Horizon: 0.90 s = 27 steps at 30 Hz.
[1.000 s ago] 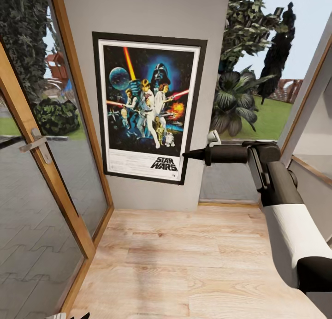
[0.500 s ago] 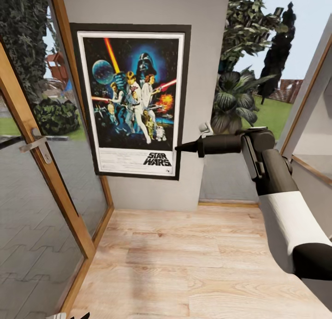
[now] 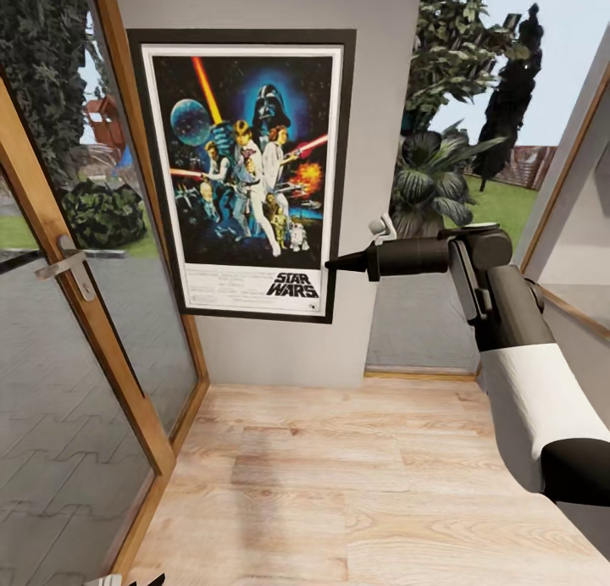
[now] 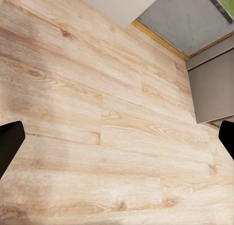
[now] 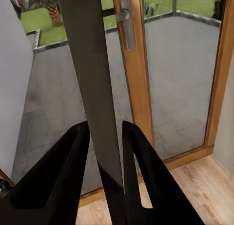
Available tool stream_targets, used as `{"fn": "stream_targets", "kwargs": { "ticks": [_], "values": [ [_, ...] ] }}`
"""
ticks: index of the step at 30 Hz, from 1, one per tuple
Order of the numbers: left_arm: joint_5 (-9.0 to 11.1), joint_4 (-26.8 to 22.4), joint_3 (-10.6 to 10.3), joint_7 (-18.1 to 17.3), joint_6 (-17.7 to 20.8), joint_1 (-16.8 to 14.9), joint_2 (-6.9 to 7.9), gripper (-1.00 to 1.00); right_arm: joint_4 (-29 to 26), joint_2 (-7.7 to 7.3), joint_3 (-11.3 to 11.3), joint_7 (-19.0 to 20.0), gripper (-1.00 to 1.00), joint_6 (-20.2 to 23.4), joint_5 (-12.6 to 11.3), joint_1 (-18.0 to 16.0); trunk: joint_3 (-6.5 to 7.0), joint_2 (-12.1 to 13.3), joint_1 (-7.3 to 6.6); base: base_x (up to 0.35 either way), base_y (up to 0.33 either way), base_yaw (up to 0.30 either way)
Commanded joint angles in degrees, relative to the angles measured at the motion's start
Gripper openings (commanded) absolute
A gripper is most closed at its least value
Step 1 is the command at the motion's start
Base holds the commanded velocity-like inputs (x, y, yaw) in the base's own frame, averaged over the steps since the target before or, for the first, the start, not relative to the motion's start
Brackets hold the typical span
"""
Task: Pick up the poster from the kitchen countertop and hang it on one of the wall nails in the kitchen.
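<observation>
Raised slightly since a moment ago, poster (image 3: 247, 175) is held in the air in front of the wall (image 3: 373, 10), its right edge clenched by right gripper (image 5: 103, 137); left gripper (image 4: 117, 139) released.

The poster (image 3: 246, 175) is held up in front of the wall (image 3: 373, 146), glass door (image 3: 76, 315) to its left, window (image 3: 474, 146) to its right. Right gripper (image 3: 332, 265) pinches the poster's right edge, floor (image 3: 339, 484) below.

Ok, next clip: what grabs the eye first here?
The poster, held upright in front of the grey wall between a glass door and a window onto the garden. The right gripper pinches its right edge near the bottom; the right wrist view shows the fingers closed on the dark frame.
</observation>
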Motion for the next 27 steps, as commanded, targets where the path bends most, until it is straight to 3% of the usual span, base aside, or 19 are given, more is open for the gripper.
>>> {"fn": "stream_targets", "kwargs": {
  "ticks": [1,17,27],
  "values": [
    [0.4,0.0,-0.5,-0.1,-0.3,-0.1,0.01,1.00,0.0,-0.04,0.1,0.2,-1.00,0.5,0.0,-0.1,-0.13,-0.1,0.04,0.000,0.000,0.000],
    [0.4,0.0,-0.5,-0.1,-0.3,0.0,0.01,1.00,-0.1,-0.05,0.3,0.1,-1.00,0.3,0.0,-0.1,-0.13,-0.1,0.04,0.006,0.000,0.000],
    [0.4,0.1,-0.5,-0.1,-0.3,0.0,0.01,1.00,-0.1,-0.05,0.3,0.1,-1.00,0.3,0.0,-0.1,-0.13,-0.1,0.04,0.258,0.000,0.000]
  ]
}}
